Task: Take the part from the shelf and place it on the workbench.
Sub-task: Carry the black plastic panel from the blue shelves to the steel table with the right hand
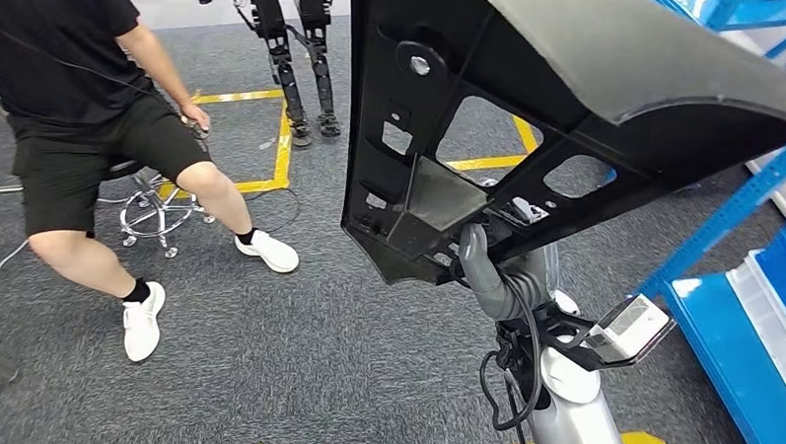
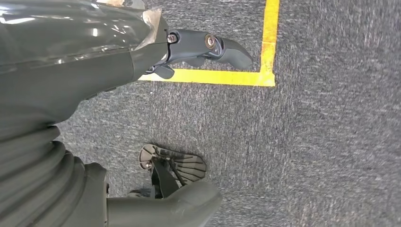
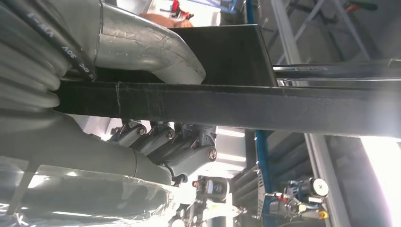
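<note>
The right hand [image 1: 484, 263] is clamped on the lower edge of the part [image 1: 562, 98] — thumb on 1 face, fingers [image 3: 179, 149] on the other. The long black panel rises up and forward from that grip, filling the space ahead. The left hand [image 2: 198, 49] hangs over grey carpet [image 2: 307, 151], fingers open, holding nothing. Blue shelving [image 1: 757, 298] stands close on the right; a seated person [image 1: 100, 143] is left — swing room looks tight.

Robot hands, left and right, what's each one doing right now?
Left robot hand: fingers open, holding nothing, hanging over grey carpet.
Right robot hand: grips the large black moulded plastic panel, thumb on one side, fingers on the other.
</note>
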